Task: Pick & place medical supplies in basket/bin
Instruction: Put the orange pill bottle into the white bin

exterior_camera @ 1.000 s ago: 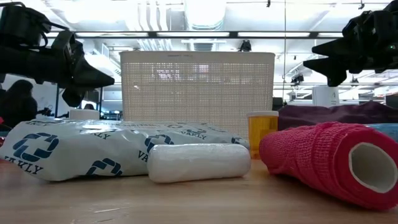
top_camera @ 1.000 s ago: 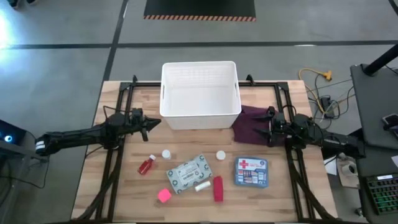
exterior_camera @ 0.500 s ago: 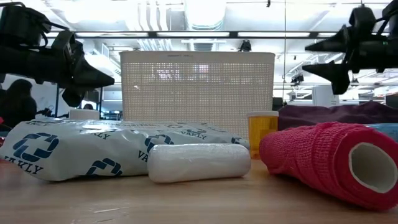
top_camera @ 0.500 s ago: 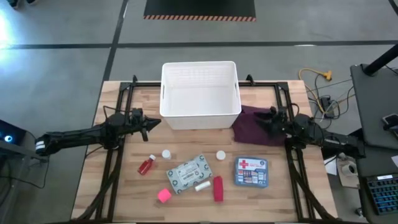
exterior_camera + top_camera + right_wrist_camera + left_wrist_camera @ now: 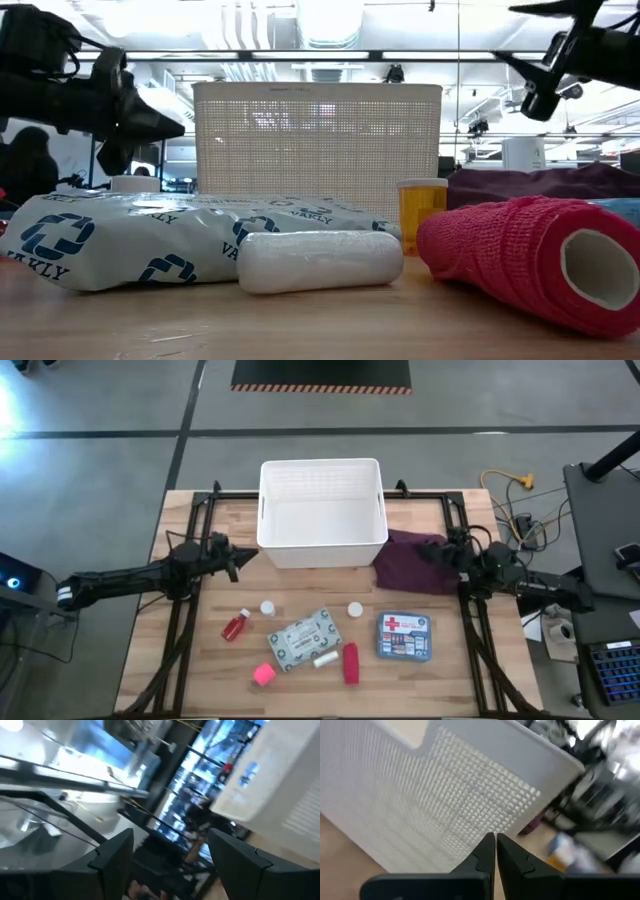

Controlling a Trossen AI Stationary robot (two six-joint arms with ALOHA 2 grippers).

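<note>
The right hand (image 5: pixel 447 552), fingers partly apart, hovers over the desk's right side; the blue first-aid box (image 5: pixel 405 637) lies nearer the front edge. The left hand (image 5: pixel 232 556) is closed, empty.

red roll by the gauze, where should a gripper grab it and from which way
Take the red roll across its middle, coming straight down from above. It lies on its side on the table, long axis running front to back, so fingers should close on its two curved long sides. The white roll sits close on one side, so one finger must slip into that narrow gap. Its wrap looks soft, so a firm squeeze is probably fine.
</note>
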